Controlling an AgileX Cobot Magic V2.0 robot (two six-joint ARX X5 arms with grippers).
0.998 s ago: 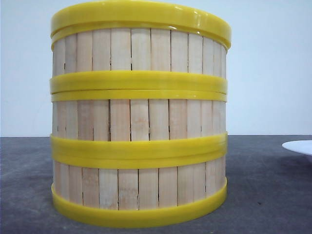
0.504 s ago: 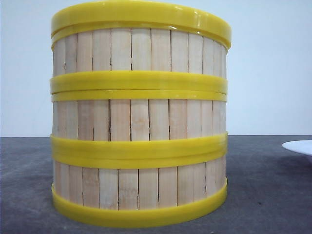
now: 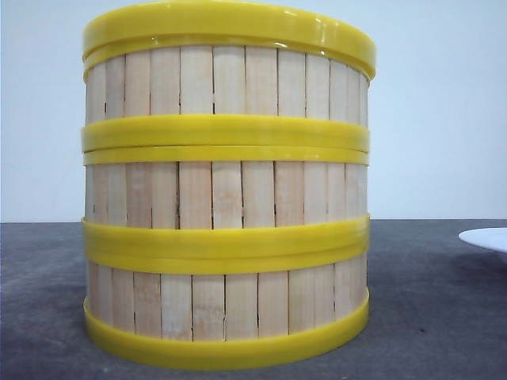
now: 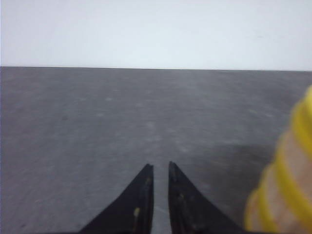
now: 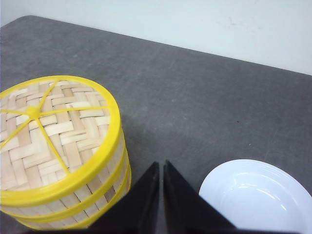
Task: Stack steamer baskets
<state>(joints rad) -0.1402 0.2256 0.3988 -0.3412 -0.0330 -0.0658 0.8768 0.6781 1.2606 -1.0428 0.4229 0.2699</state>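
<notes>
Three steamer baskets stand stacked in one column close to the front camera: the top basket [image 3: 226,83], the middle basket [image 3: 226,194] and the bottom basket [image 3: 226,305], each with pale slats between yellow rims. A woven lid [image 5: 53,131] with yellow spokes covers the stack [image 5: 92,190]. My right gripper [image 5: 161,164] is shut and empty, above the table between the stack and the plate. Beside the stack [image 4: 287,185], low over the bare table, my left gripper [image 4: 161,166] is shut with only a thin slit between its fingers and holds nothing.
A white plate [image 5: 258,195] lies on the dark grey table [image 5: 195,97] to the right of the stack, its edge showing in the front view [image 3: 487,237]. A pale wall stands behind the table.
</notes>
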